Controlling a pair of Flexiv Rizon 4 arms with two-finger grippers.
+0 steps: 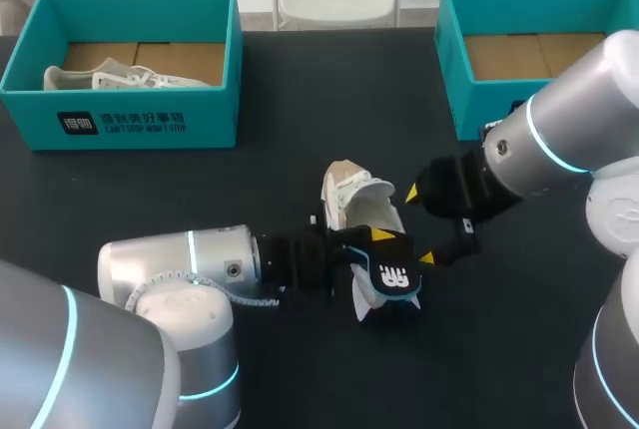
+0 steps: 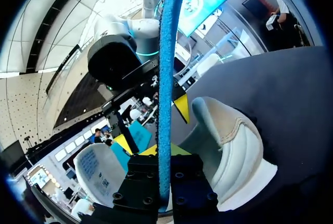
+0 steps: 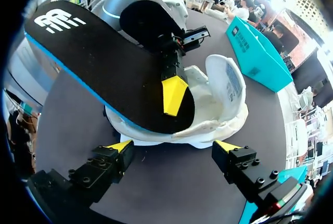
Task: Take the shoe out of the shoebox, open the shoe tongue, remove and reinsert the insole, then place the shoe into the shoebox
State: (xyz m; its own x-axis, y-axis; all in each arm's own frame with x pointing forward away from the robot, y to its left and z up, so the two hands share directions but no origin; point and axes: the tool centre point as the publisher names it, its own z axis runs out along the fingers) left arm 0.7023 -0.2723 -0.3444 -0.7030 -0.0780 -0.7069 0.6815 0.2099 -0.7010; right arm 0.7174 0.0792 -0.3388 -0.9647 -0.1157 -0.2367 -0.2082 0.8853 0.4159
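A dark, matte tabletop [image 1: 300, 100] carries two teal card boxes with brown floors. The left box [image 1: 140, 120] stands at 10 o'clock with a pale second shoe [image 1: 110, 78] lying inside it, and the right box [image 1: 479, 105] stands at 2 o'clock. The white shoe [image 1: 359, 205] lies mid-tabletop, out of both boxes. At its 5 o'clock the left claw [image 1: 384, 249] is clamped on the insole [image 1: 391, 274], which is flat, black on top and blue foam beneath. One end lies over the shoe's opening and the other is lifted clear. The right claw [image 1: 419, 225] sits at the shoe's 3 o'clock, fingers spread wide, just beside the sole.
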